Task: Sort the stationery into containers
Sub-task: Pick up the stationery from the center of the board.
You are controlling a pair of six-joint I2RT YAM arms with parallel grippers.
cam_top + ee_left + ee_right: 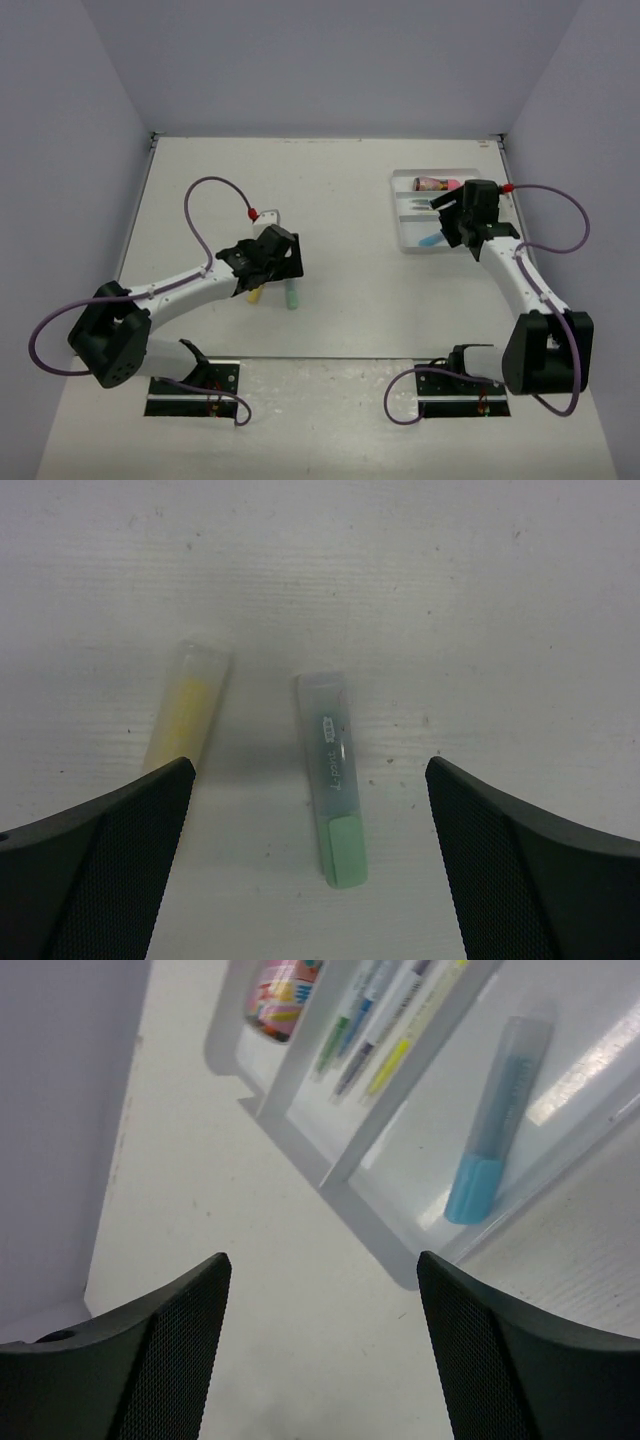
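The pale bench (350, 200) carries everything. Near its far right corner lies the white tray (397, 215), split by walls (330, 1175) into three long parallel compartments.

The right pincer (448, 215) hangs over the tray. It is released and grasps nothing. In its wrist view the two dark fingers stand wide apart (320, 1260), with bare bench and the tray's corner between them.

The left pincer (262, 272) is low over the bench, left of centre and well apart from the tray. It is also released and empty (308, 765).

The tray's far compartment holds a short pink tube (437, 183) with a colourful printed label (280, 995). In the near compartment a light-blue marker (432, 241) lies alone along the outer wall (495, 1120).

Two markers remain loose on the bench beneath the left pincer. The green marker (333, 780) lies between the spread fingers, touching neither. The yellow marker (188, 710) lies just beside it, one end hidden behind a finger. From above, both show near the pincer: green (292, 296), yellow (254, 294).

The middle compartment holds the thin pens (385, 1020) side by side, among them a yellow-green pen (400, 1045).
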